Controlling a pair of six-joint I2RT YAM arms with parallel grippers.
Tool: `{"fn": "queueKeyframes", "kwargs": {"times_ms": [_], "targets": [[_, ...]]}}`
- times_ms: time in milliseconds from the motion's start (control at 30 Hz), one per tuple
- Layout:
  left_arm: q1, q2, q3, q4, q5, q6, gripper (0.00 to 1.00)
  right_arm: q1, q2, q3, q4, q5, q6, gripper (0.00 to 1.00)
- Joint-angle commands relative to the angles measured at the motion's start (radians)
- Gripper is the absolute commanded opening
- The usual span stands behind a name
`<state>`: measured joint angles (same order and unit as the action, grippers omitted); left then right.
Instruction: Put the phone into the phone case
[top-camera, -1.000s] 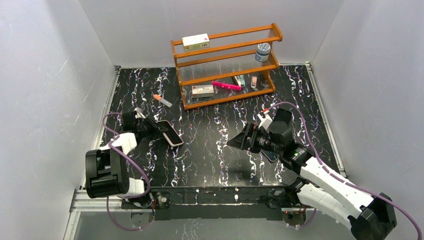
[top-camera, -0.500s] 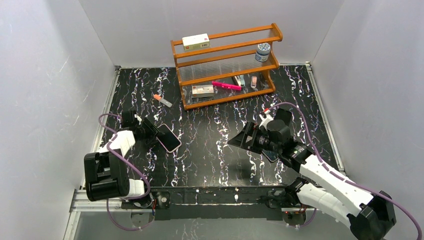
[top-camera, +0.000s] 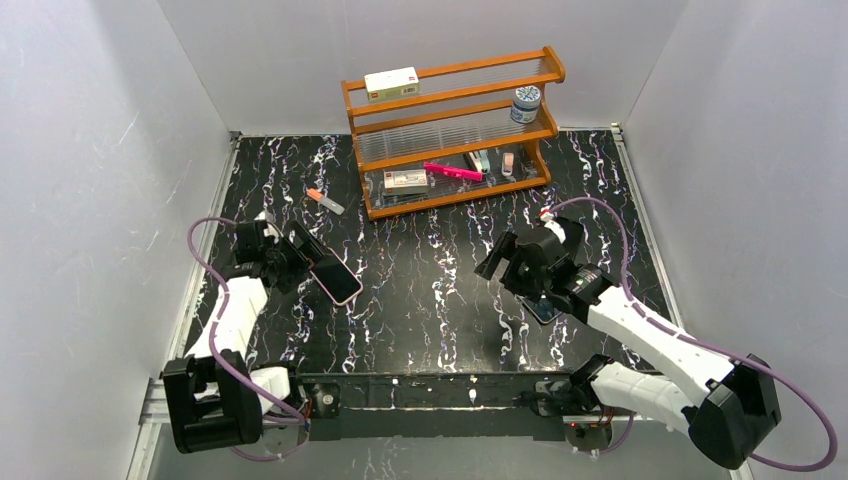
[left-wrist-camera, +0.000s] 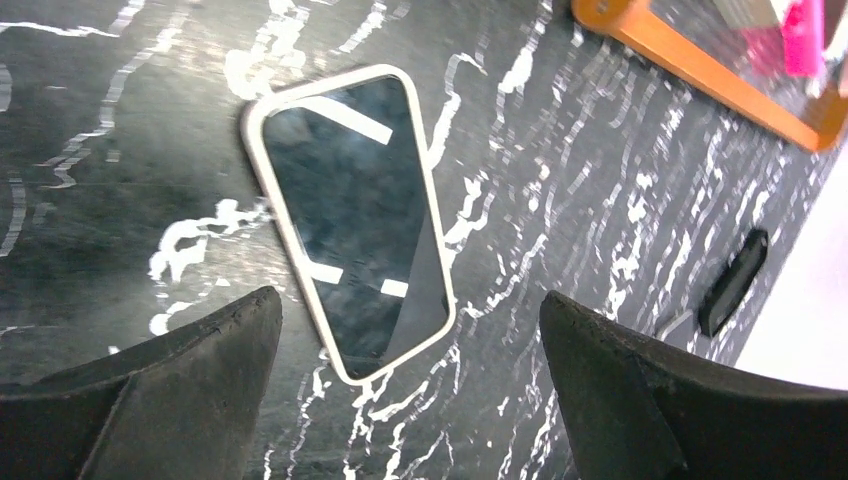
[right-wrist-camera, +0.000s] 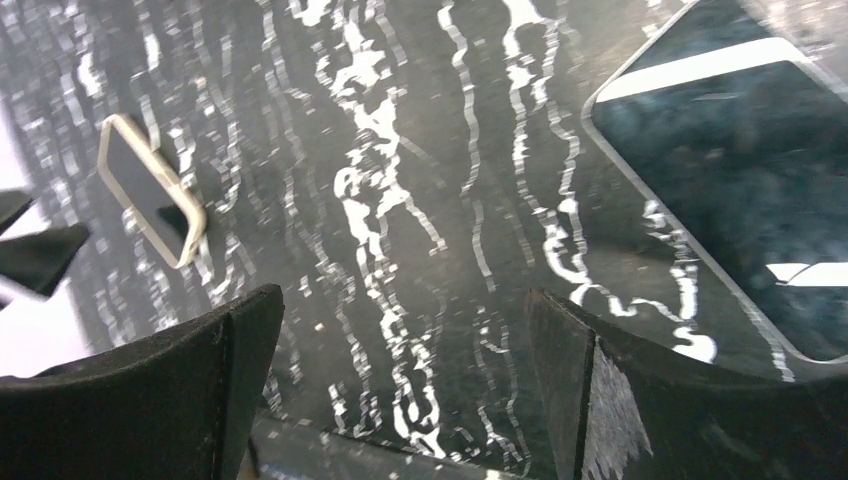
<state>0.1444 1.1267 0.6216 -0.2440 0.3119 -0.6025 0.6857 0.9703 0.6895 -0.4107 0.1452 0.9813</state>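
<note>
Black table (top-camera: 430, 300) held the phone (right-wrist-camera: 740, 170), bare; the job looked barely begun. Left end effector (left-wrist-camera: 410, 300) and right end effector (right-wrist-camera: 400, 300) were spread, empty.

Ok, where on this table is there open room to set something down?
The widest bare patch is mid-table, between the pink-rimmed slab and the right claw, running from the wooden rack to the near edge. Crowded: under the right arm, where the phone lies.
</note>
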Motion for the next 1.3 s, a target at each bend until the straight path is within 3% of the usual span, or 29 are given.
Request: {"fn": "queueKeyframes", "kwargs": {"times_ms": [0,167,400,467,600,767,1033,1267], "targets": [[-0.075,-0.068,-0.012,-0.018,0.084,0.037,0.98,-0.001,0.049,0.081,-0.113,0.238,-0.028,0.99],[-0.186,-0.071,0.004,-0.019,0.139,0.070,0.98,-0.033,0.123,0.116,-0.145,0.390,-0.040,0.99],[-0.221,-0.061,-0.004,0.007,0.172,0.081,0.98,-0.221,0.258,0.134,-0.082,0.396,-0.087,0.96],[-0.221,-0.062,-0.002,0.009,0.177,0.082,0.98,-0.290,0.285,0.133,-0.063,0.393,-0.089,0.88],[-0.221,-0.085,-0.003,0.008,0.180,0.085,0.98,-0.424,0.307,0.131,-0.042,0.346,-0.069,0.62],[-0.221,-0.113,-0.005,0.008,0.174,0.086,0.98,-0.526,0.308,0.114,-0.036,0.262,0.050,0.48],[-0.221,-0.119,-0.003,0.009,0.176,0.086,0.98,-0.585,0.381,0.152,-0.127,0.216,0.272,0.42],[-0.221,-0.121,-0.005,0.012,0.176,0.084,0.98,-0.621,0.405,0.148,-0.150,0.206,0.360,0.41]]}}
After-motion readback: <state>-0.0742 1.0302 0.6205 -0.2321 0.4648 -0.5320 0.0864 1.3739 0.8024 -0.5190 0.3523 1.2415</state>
